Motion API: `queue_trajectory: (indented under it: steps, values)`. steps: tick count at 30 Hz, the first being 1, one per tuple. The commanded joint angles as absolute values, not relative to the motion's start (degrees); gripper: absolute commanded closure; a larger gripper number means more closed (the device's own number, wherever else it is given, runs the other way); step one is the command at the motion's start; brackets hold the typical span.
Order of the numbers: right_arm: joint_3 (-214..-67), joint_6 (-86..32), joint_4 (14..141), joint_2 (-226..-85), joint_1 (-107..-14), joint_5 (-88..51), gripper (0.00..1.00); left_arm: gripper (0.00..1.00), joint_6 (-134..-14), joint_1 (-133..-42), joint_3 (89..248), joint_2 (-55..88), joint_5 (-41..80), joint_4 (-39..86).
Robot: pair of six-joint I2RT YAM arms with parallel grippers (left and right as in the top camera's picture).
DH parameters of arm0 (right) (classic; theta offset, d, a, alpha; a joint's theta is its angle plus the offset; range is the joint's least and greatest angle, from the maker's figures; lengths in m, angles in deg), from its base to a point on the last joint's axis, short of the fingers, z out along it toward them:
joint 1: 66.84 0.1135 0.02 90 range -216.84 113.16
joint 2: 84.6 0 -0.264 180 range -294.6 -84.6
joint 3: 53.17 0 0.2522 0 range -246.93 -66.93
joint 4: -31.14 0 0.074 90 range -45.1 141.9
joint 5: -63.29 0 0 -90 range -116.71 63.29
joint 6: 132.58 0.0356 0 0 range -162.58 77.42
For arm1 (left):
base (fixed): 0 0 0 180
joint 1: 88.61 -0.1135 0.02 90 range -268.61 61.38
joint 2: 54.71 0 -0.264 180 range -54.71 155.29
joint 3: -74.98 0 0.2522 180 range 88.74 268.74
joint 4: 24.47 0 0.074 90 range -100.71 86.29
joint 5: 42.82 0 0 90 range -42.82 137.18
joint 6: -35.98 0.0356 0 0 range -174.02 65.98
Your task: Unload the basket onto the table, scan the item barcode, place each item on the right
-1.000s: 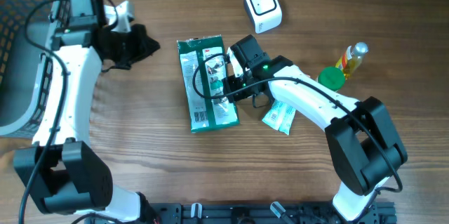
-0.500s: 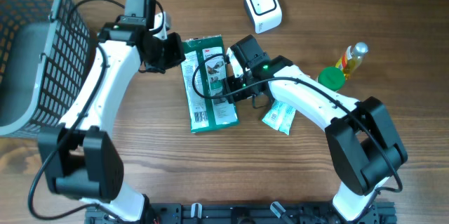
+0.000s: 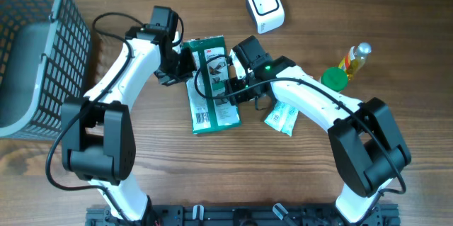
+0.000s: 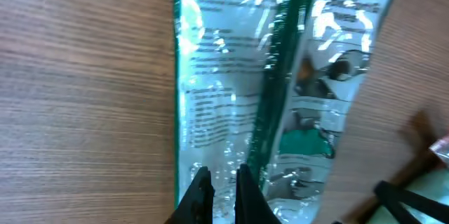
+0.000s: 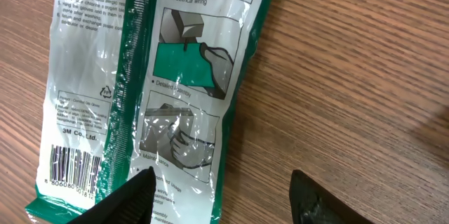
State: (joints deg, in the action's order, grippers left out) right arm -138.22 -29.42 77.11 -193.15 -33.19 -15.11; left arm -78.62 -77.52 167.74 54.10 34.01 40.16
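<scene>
Packet [image 3: 210,105] lies flat near the middle of the surface [image 3: 297,183], its length running from far edge to near edge. The scanner [image 3: 265,6] sits well apart from it, toward the far edge. The barcode [image 5: 74,171] faces up at the packet's near-left corner.

The left gripper [image 4: 219,194] has its fingers pressed together, with the tips over the packet's left edge near its far end. We cannot tell whether they touch the film or catch any of it. The right gripper [image 5: 219,182] hovers low with its fingers spread. One finger [image 5: 123,199] is over the printed film and the other is over bare wood, so the packet's right edge runs between them.

We judge the step in hand to be getting hold of the packet. Film this thin probably lies tight on the wood. We would lower the right gripper until the outer finger can slide under the edge, then close slowly and check that film is caught before lifting. The closed left fingers could act as a stop, pressing the far end so the packet does not skate away. We should grip well clear of the barcode, keep that corner uncreased, and plan the lift so the code can turn toward the scanner. The glossy film may throw glare, so a slight tilt could help.
</scene>
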Motion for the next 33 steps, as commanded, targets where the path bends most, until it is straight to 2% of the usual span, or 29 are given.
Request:
queue_trajectory:
  steps: [1, 4, 16, 24, 28, 33]
  values:
    - [-137.7, -28.8, 77.1, -194.8, -33.1, -14.2, 0.38, 0.96, -80.4, -77.5, 164.2, 54.9, 36.4, 38.8]
    - [-137.7, -28.9, 76.1, -195.4, -33.1, -14.2, 0.35, 0.96, -80.9, -77.5, 160.6, 54.9, 36.4, 35.3]
    - [-137.7, -29.0, 73.0, -196.6, -33.2, -13.7, 0.35, 0.91, -83.3, -77.5, 149.6, 54.9, 36.4, 22.1]
    - [-137.7, -28.9, 70.6, -200.8, -35.3, -3.4, 0.36, 0.89, -83.3, -77.5, 148.7, 54.9, 36.4, 21.1]
    - [-137.7, -24.0, 69.9, -203.3, -36.1, 2.4, 0.49, 0.89, -83.2, -77.5, 148.7, 54.9, 36.4, 21.1]
    - [-137.7, -22.9, 66.7, -207.1, -36.1, 15.4, 0.5, 0.89, -83.2, -77.5, 148.7, 54.9, 36.4, 21.1]
